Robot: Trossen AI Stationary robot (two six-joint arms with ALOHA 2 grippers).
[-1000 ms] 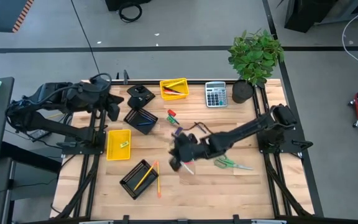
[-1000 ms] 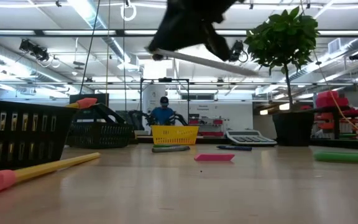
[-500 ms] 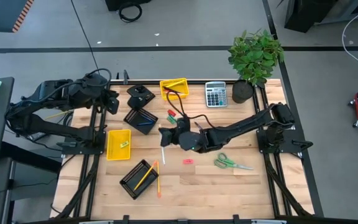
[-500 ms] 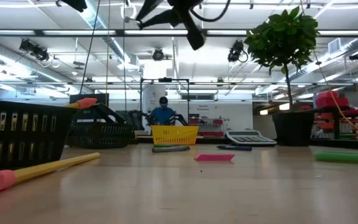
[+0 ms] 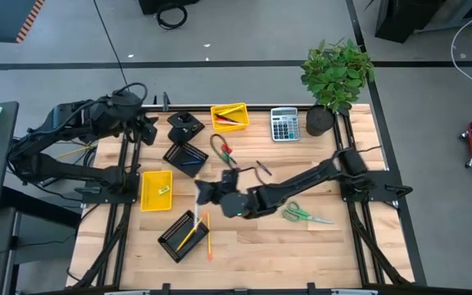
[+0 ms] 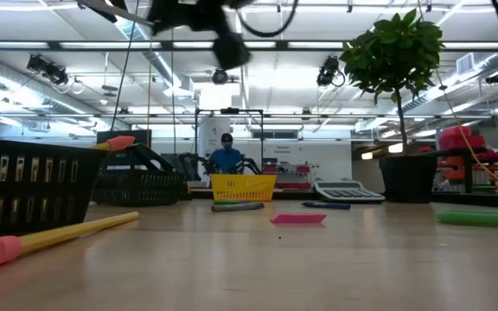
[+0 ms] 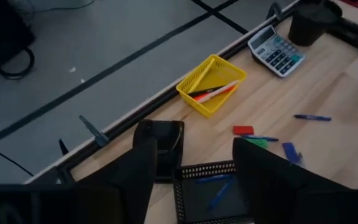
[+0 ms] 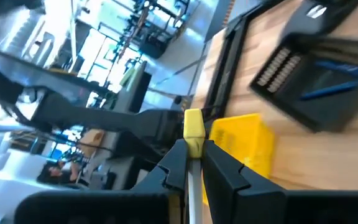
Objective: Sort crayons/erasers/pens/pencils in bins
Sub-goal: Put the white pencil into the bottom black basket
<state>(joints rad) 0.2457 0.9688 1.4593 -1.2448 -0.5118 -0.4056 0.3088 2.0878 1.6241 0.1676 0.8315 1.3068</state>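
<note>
My right gripper (image 5: 206, 193) hovers over the table's middle left, shut on a pale pencil (image 5: 197, 216) with a yellow end (image 8: 193, 126). The pencil points toward the near black mesh bin (image 5: 180, 236), which holds a yellow pencil. My left gripper (image 7: 194, 177) is open above the far black mesh bin (image 5: 185, 156), where blue pens lie. One yellow bin (image 5: 156, 189) holds a small eraser. The other yellow bin (image 5: 229, 116) holds pens. My right gripper pinches the pencil between its two fingers just below the yellow end (image 8: 193, 147). The fingers lie across the pencil. The pencil is lifted clear of the table, and its long part (image 5: 197, 220) runs out from the gripper toward the table's near edge.
A pink eraser (image 6: 298, 218), green scissors (image 5: 303, 215), a blue pen (image 7: 312, 117) and small red and green pieces (image 7: 246, 132) lie loose mid-table. An orange pencil (image 5: 208, 238) lies beside the near mesh bin. A calculator (image 5: 284, 124) and a potted plant (image 5: 335, 75) stand at the far right.
My right gripper has carried the pencil from the table's middle toward its left edge, rolling its wrist on the way. The pencil now points toward the near mesh bin. My left gripper has swung a little toward the far edge.
</note>
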